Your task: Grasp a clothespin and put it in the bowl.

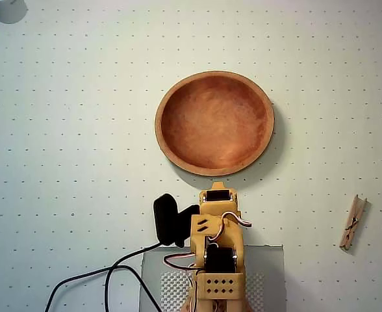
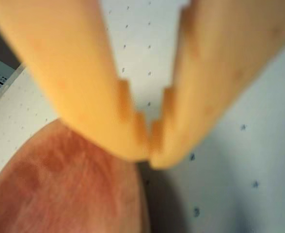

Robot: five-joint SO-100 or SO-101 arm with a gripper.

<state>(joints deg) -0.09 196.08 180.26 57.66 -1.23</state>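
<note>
So the claw (image 2: pixel 150 158) is pinched shut on nothing, parked just short of the bowl (image 1: pixel 214 166), while the clothespin (image 1: pixel 352 223) lies untouched well off to the right in the overhead view, so no grab yet.

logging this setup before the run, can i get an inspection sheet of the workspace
surface: pale dotted mat, bare around the bowl
job's things: wooden bowl empty, just ahead of the arm; clothespin lying flat on the mat at the right of the overhead view, well apart from the bowl
clutter: nothing seen
grippers: gripper shut and empty, fingers meeting at the tips beside the bowl's rim in the wrist view
cables: black cable looping across the mat from the arm's base towards the lower left
surroundings: grey object at the top left corner, cut off by the frame
</note>
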